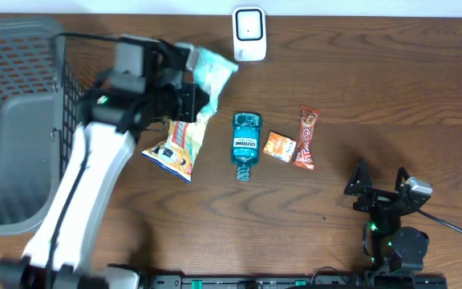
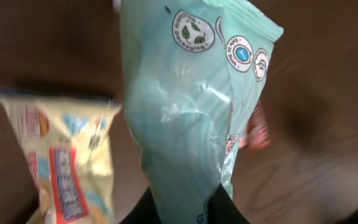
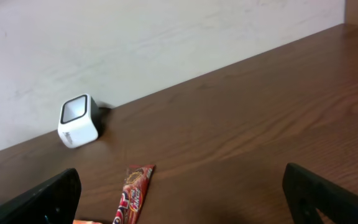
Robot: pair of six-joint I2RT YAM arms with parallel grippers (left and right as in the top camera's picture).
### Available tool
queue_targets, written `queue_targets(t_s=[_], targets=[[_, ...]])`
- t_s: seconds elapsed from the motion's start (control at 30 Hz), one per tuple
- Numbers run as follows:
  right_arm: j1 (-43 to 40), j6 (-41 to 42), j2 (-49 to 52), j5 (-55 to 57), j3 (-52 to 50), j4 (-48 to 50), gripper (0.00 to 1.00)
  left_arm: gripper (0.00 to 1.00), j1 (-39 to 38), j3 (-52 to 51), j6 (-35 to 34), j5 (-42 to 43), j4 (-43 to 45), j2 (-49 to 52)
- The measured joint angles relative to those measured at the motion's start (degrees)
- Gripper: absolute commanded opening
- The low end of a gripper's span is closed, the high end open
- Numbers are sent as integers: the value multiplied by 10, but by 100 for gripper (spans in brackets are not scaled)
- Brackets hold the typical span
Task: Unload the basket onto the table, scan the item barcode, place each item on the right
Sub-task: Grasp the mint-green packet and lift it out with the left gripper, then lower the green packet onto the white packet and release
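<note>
left gripper clamped tight on teal packet, packet near white scanner, right gripper jaws wide apart, holding nothing, well above table

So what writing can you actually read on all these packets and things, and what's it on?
"LISTERINE": on the label of the blue bottle.
Too small to read: the round badges on the teal bag in the left gripper; the red wrapper; the orange packet.
Blurred: the lettering on the yellow bag.
Only tiny, unreadable text shows on the white scanner.
</note>
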Motion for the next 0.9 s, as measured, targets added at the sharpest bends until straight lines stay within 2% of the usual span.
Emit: queue_targets(t_s=[0.33,0.4,0.43,0.47,0.6,0.77,0.9], targets=[[0,0,0,0,0,0,99,9,-5,-2,-8,-32,-26,198],[0,0,0,0,0,0,99,28,-5,-3,-15,-33,-27,221],[0,0,0,0,0,0,99,41,-5,-3,-19,-33,-28,229],[0,0,0,0,0,0,99,59,-5,-3,-22,-33,-29,233],[0,0,0,0,0,0,99,86,-5,-3,-28,-33,-30,231],[0,0,0,0,0,0,99,93,-5,-3,-33,-33,-29,210],[0,0,0,0,0,0,99,96,-5,-3,-34,-33,-16,152]])
